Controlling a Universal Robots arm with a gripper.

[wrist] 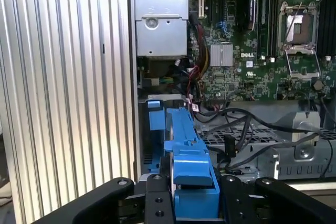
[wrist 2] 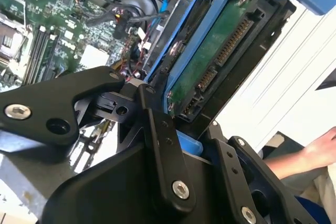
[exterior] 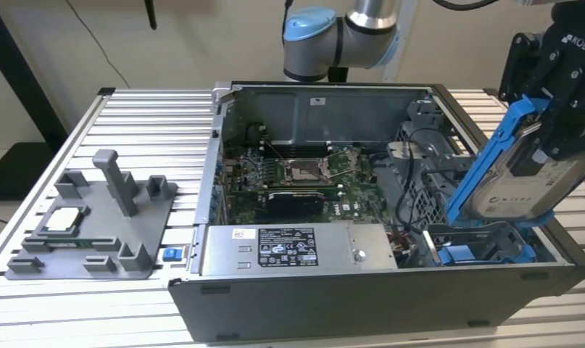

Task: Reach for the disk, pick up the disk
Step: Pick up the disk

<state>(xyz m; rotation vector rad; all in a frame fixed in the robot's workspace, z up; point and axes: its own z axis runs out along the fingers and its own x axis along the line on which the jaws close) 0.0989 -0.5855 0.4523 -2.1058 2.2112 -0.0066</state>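
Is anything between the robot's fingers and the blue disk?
No. The gripper is already shut on the disk, fingers pressing its blue frame. The disk hangs tilted above the open computer case, with nothing visible between fingers and disk.

In the exterior view a black label with small white print and marks lies on the power supply. A small white and red sticker is beside it and a white sticker is on the back wall of the computer case, all too small to read. White letters stand on the black body of the gripper, cut by the picture's edge, and the pale label of the disk carries small dark print and round marks. In the first wrist view the motherboard bears a short white word beside a grey heat sink.
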